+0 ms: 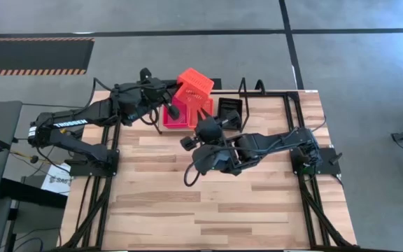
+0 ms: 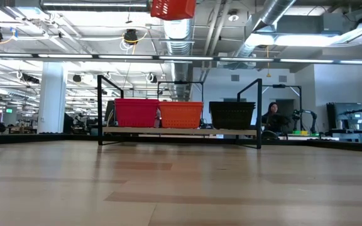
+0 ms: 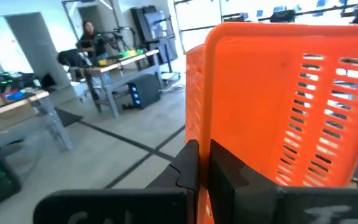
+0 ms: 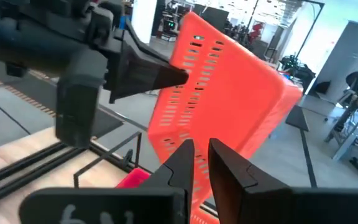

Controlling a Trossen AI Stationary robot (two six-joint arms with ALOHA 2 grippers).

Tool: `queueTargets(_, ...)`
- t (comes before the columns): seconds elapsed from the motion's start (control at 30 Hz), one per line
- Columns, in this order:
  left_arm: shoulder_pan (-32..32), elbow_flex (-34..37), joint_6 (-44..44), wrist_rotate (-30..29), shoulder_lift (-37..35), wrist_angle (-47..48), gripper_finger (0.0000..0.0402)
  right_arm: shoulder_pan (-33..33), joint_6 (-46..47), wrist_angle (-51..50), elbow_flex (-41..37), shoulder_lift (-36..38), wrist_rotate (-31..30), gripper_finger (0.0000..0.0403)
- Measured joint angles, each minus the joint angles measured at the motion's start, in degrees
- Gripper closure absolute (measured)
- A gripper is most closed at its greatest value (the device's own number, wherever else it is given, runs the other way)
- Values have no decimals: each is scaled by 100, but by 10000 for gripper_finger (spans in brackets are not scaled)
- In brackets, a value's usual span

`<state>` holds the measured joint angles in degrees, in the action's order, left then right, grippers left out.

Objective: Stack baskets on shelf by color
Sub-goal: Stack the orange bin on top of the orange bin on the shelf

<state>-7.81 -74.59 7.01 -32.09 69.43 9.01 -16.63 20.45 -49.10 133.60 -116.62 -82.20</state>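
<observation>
Table (image 1: 208, 210): bare wood board in the near part; both arms reach over its far part.
Right gripper (image 4: 196, 158): raised above the table near the shelf; fingers narrowly parted, empty, pointing at the held basket (image 1: 193, 85).
Left gripper (image 3: 202, 163): raised at the far left, by the shelf; fingers fully closed on the wall of the same basket, as its wrist view shows.
Held basket: orange, tilted, lifted clear above the shelf; in the low view only its bottom shows at the top edge.
Shelf (image 2: 181, 131): at the table's far edge, black rod frame.
On the shelf: red basket (image 2: 136, 113) at left, orange basket (image 2: 181, 115) touching it in the middle, black basket (image 2: 232, 115) at right, a little apart.
Beyond: a person (image 2: 273, 117) seated in the room behind.
</observation>
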Motion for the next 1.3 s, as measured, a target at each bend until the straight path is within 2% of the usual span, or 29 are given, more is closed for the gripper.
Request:
queueTargets(0.13,5,0,-158,223,-4,96,401,69,0,-240,0,0,-14,334)
queueTargets(0.3,3,0,-107,210,-4,101,401,118,2,-261,0,0,7,334)
queueTargets(0.57,-118,0,-113,338,-2,107,401,-78,-92,-269,0,0,33,330)
queueTargets(0.73,-120,0,-129,389,-2,108,401,37,-98,-267,0,0,128,296)
queueTargets(1.07,-123,0,-125,289,-2,393,401,-88,-96,-272,0,9,130,179)
queueTargets(1.17,-123,0,-125,285,-2,327,401,-177,-76,-337,2,15,124,169)
queueTargets(1.3,-123,0,-125,282,-4,291,402,-174,319,-708,2,15,121,174)
